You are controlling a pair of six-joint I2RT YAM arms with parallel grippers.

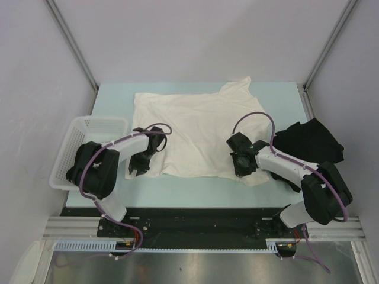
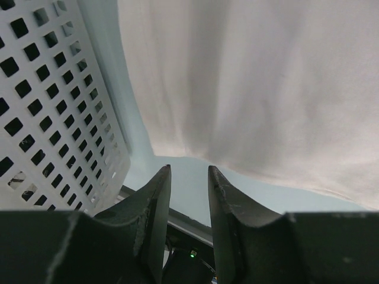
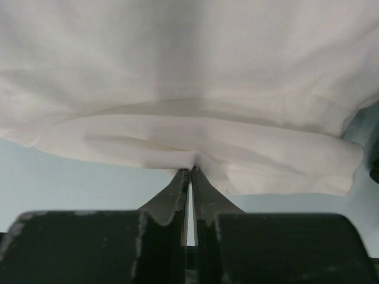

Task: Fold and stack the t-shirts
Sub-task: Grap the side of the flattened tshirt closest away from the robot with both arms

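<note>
Cream shirt laid out flat, no fold made: I'm at the very start of the job.

The cream t-shirt (image 1: 195, 133) lies spread open in the middle of the counter (image 1: 177, 192), collar toward the far right, with no fold that I can see beyond a small tuck along the near hem. My right fingers (image 3: 174, 195) are pinched tight on that near-right hem, with cloth bunched at the tips. My left fingers (image 2: 155, 198) stand a narrow way apart with nothing between them, just short of the shirt's near-left edge and beside the basket (image 1: 89, 127) at the left. The black t-shirts (image 1: 311, 142) sit in a crumpled heap at the right edge. I judge nothing is folded or stacked yet: the left corner needs taking, then this shirt folding, then the black ones.
</note>
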